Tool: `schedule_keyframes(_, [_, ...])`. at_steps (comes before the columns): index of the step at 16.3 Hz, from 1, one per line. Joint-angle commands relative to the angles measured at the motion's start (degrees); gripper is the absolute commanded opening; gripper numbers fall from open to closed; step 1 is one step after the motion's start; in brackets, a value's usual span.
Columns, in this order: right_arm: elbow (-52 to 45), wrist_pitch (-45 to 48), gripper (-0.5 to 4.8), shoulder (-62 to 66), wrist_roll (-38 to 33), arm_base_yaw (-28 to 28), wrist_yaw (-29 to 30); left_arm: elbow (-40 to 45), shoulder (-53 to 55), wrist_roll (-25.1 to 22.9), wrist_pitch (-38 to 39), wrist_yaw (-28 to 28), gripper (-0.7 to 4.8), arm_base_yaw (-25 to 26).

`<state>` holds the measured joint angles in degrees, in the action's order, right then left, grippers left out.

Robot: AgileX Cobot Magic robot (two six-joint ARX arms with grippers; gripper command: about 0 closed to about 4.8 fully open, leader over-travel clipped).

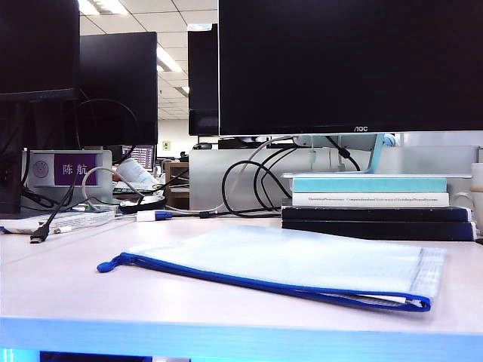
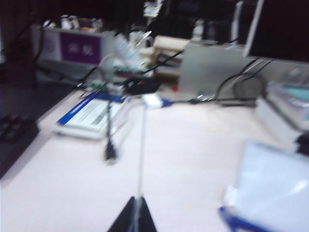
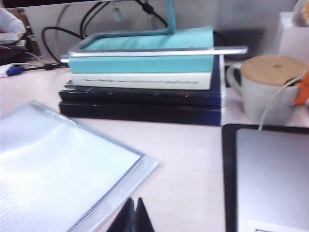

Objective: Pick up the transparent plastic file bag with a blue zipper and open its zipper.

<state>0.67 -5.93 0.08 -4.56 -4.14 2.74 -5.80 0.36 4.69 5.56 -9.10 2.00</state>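
Observation:
The file bag (image 1: 302,260) lies flat on the white table, a translucent grid-patterned pouch. Its blue zipper (image 1: 264,283) runs along the edge nearest the exterior camera and ends at the left in a blue tab (image 1: 106,265). Neither arm shows in the exterior view. In the left wrist view my left gripper (image 2: 136,198) is shut with nothing in it, above bare table, and a corner of the file bag (image 2: 275,188) with its blue zipper (image 2: 236,223) lies off to one side. My right gripper (image 3: 133,200) is shut and empty, just off a plain corner of the file bag (image 3: 58,164).
Stacked books (image 1: 370,204) stand behind the bag under a monitor stand. A lidded mug (image 3: 270,92) and a dark-framed flat device (image 3: 270,179) lie at the right. At the far left are a booklet (image 2: 91,116), a loose cable plug (image 2: 110,152) and a keyboard (image 2: 14,135).

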Motion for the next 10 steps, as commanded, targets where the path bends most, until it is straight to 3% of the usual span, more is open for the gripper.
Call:
schedule_keyframes(1, [-0.3,1.0,0.00,0.0,0.5,-0.1,-1.2,4.8,-0.3,-0.9,-5.0,-0.8,-0.06,0.1])
schedule_keyframes(4, [-0.3,1.0,0.00,0.0,-0.3,-0.1,-1.7,5.4,-0.3,-1.3,-1.8,-2.3,-0.05,0.1])
schedule_keyframes(5, [-0.3,1.0,0.00,0.0,-0.3,-0.1,-1.5,5.4,-0.3,-1.3,-0.7,1.0,-0.05,0.1])
schedule_keyframes(10, [-0.2,1.1,0.00,0.0,-0.3,-0.1,-1.5,5.4,-0.3,-1.3,0.4,1.2,-0.05,0.1])
